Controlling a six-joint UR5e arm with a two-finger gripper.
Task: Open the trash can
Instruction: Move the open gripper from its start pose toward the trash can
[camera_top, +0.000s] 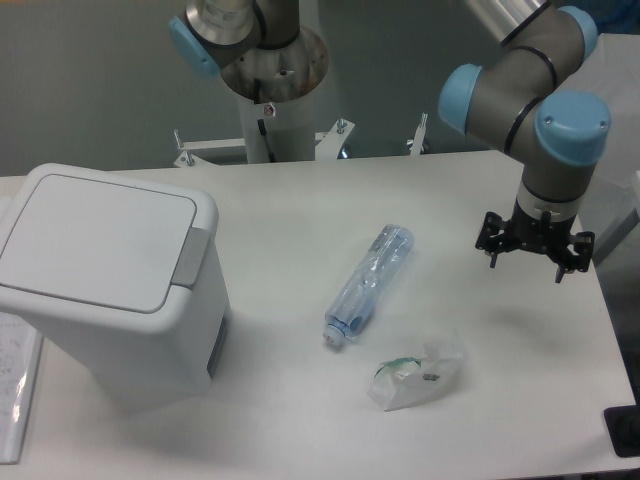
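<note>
Fixed camera view: the trash can (105, 280) stood at the left end of the white table (300, 420), its flat lid down and closed, the grey push tab (190, 256) on the lid's right edge. The gripper (527, 262) hung above the right end of the table, well apart from the can, pointing downward; its fingers stood spread with a clear gap between them and held nothing. A crushed clear plastic bottle (368, 284) lay on its side near the table's middle, its cap end toward the front edge. Just in front of it, to the right, lay a crumpled clear plastic wrapper (418, 373) with a green mark. A sheet of paper (18, 385) lay at the table's left edge beside the can.
</note>
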